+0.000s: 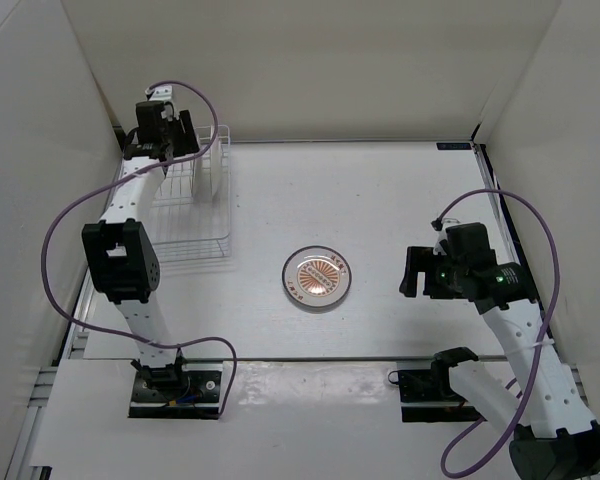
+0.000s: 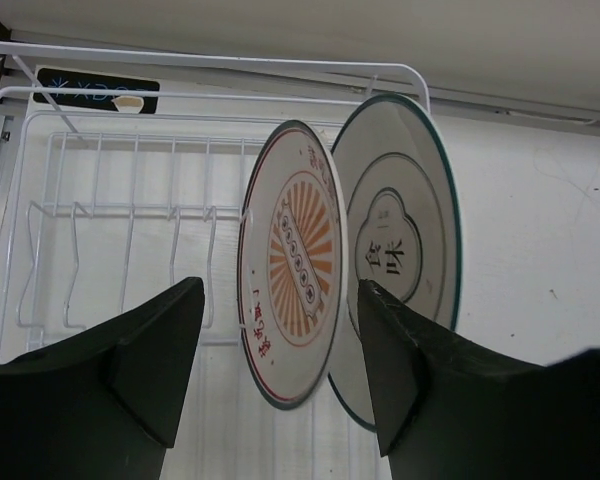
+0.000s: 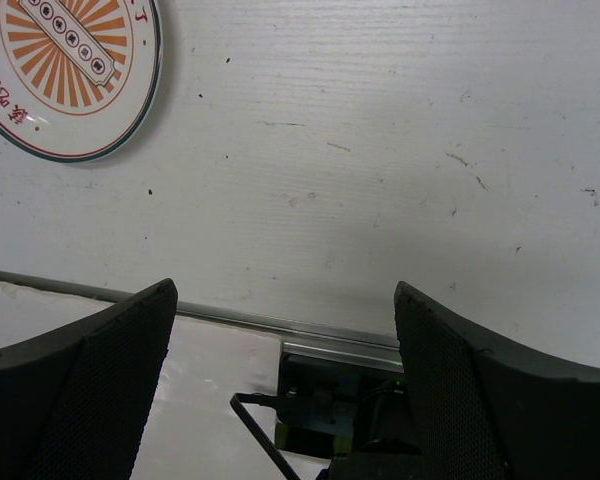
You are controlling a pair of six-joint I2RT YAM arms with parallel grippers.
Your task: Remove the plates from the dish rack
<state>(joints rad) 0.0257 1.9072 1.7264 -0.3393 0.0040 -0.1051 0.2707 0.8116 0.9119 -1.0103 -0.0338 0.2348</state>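
Two plates stand upright between the tines of the white wire dish rack (image 2: 180, 55) (image 1: 195, 235) at the far left. One has an orange sunburst centre (image 2: 290, 265); the other is pale with a green rim (image 2: 405, 240) and leans just behind it to the right. My left gripper (image 2: 280, 300) (image 1: 160, 152) is open over the rack, one finger on each side of the sunburst plate's upper edge, with gaps on both sides. A third sunburst plate (image 1: 317, 277) (image 3: 65, 70) lies flat mid-table. My right gripper (image 3: 285, 300) (image 1: 411, 272) is open and empty to that plate's right.
The left part of the rack holds only bare tines (image 2: 130, 240). White walls close in the table at the back and on both sides. The arm bases (image 1: 175, 385) sit on the near edge, and a purple cable (image 1: 195, 110) loops over the rack.
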